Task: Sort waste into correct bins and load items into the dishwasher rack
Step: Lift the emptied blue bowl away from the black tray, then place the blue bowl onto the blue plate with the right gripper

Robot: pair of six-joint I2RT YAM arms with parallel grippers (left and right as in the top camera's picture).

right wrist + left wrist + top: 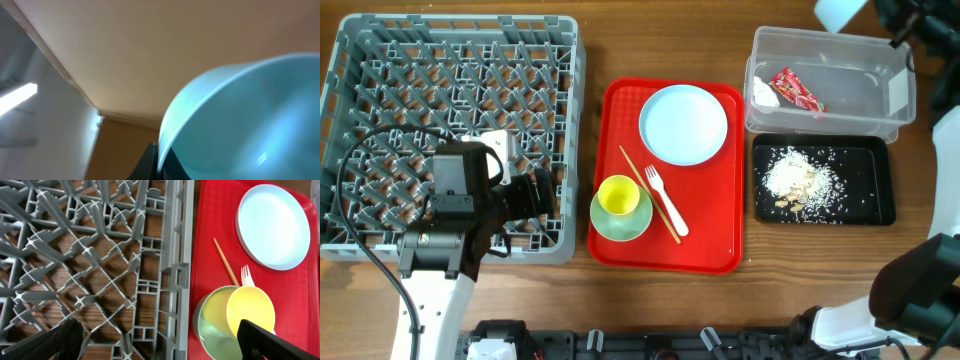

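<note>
My left gripper point(542, 193) point(160, 347) is open and empty over the grey dishwasher rack point(450, 80) point(100, 255), at its front right corner. The yellow cup point(618, 196) point(250, 310) sits in the light green saucer point(620, 222) point(212, 330) next to the wooden stick point(648, 193) point(226, 261), the white fork point(665, 203) point(246, 275) and the pale plate point(683, 123) point(272, 225). My right gripper point(892, 16) point(159, 162) is shut on the rim of the pale blue bowl point(840, 12) point(250, 120), held high at the far right.
The dishes lie on a flat red tray point(720, 235) point(210, 215). The clear tub point(830, 110) holds the red wrapper point(797, 90) and white tissue point(763, 94). The black tray point(880, 205) in front of it holds the crumbs point(802, 180).
</note>
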